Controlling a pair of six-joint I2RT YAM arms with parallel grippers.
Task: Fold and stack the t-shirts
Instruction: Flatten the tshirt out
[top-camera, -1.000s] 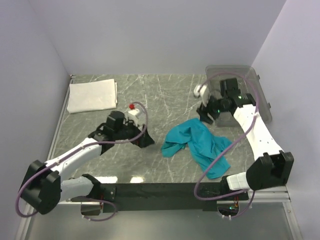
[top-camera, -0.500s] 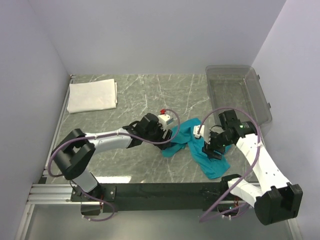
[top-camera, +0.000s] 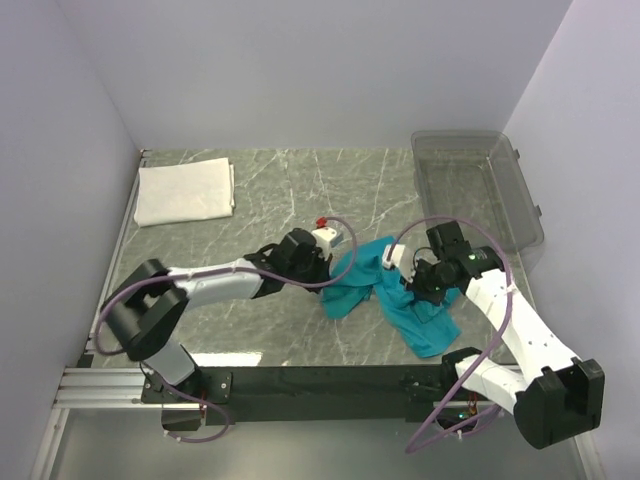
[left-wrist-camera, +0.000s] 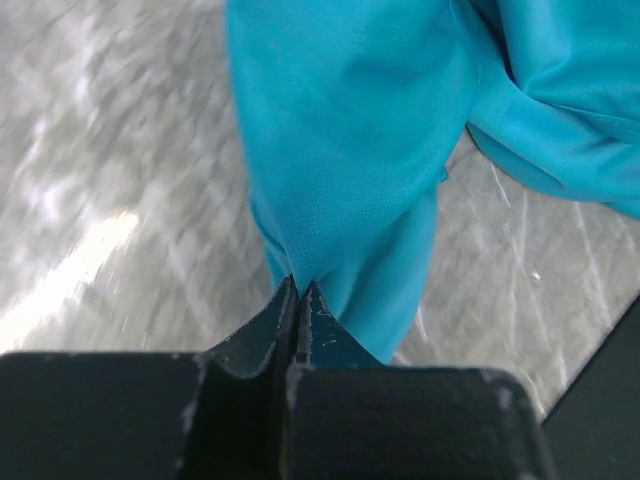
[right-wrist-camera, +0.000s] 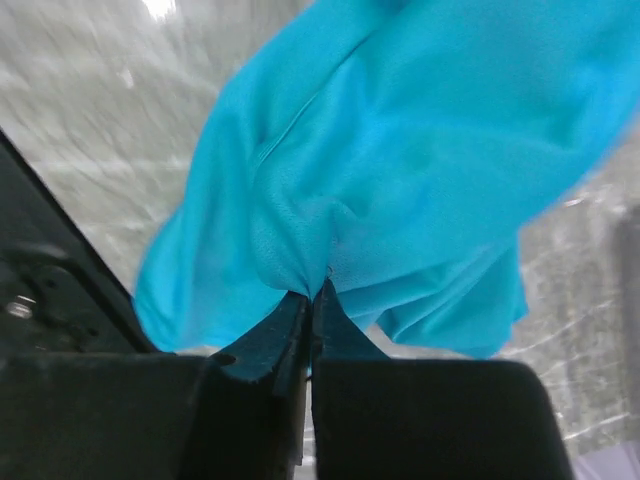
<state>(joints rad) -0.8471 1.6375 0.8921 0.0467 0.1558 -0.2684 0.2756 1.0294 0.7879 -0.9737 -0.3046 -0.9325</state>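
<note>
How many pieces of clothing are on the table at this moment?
2. The teal t-shirt lies crumpled at the middle right, pinched by the left gripper and the right gripper. The white folded piece lies flat at the far left corner. Nothing else seems hidden.

Clear plastic bin (top-camera: 470, 175) at far right corner of grey marble table (top-camera: 300, 190).

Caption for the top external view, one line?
The left claw and right claw each shut on the crumpled teal t-shirt mid-table; the folded white piece lies at the far-left corner.
</note>
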